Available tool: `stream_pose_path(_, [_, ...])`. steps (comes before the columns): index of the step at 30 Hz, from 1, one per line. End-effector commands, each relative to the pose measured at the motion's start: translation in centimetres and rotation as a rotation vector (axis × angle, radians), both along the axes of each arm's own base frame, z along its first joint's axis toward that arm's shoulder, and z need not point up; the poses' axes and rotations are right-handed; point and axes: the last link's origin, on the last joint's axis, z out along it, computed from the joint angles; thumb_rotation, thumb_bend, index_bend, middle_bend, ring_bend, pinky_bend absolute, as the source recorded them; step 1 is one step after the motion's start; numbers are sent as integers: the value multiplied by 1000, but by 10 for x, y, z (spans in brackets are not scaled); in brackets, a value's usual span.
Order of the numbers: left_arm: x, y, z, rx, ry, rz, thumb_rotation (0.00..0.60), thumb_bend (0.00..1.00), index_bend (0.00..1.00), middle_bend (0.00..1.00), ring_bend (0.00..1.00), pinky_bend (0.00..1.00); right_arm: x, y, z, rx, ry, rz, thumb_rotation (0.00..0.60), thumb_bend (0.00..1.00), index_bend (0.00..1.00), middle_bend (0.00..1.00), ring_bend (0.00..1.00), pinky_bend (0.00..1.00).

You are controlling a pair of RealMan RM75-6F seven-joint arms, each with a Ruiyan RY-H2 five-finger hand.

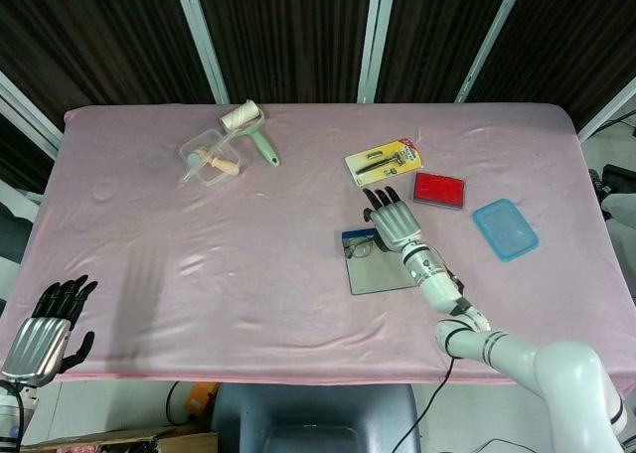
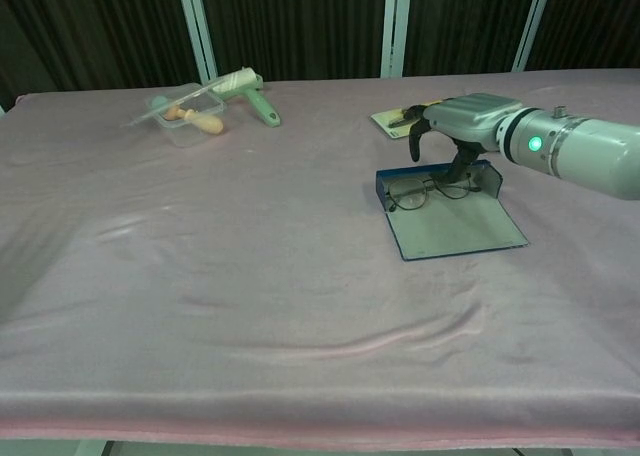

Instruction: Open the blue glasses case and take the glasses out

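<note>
In the head view, a pink cloth-covered table is seen from above. The blue glasses case lies open right of centre, its lid flat on the cloth, with the glasses resting in the tray along its far edge. The right hand is held palm down over the far right part of the case, fingers half curled and nothing gripped. Just beyond it a yellow card pack is seen, with a red pad and a light blue lid to its right. Far left on the table, a clear plastic tub and a green lint roller lie together. The left hand is seen off the table's near left corner, fingers loosely extended and empty.

In the chest view, the right hand is shown hovering above the case, dark fingers curled downward toward the glasses; contact cannot be told. The card pack is partly hidden behind the hand. The tub and roller are seen far left.
</note>
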Motion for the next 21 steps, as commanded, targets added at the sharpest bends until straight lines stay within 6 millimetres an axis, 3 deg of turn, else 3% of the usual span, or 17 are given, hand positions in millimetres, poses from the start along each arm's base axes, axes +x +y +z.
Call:
stream_pose_path(1, [0, 0, 0, -1, 1, 1, 600, 438, 0, 0, 0, 46, 0, -1, 0, -1, -8, -7, 600, 518, 532, 165, 140, 33])
stream_pose_path(21, [0, 0, 1, -1, -3, 0, 600, 435, 0, 0, 0, 46, -2, -3, -3, 6, -31, -34, 600, 519, 609, 226, 203, 56])
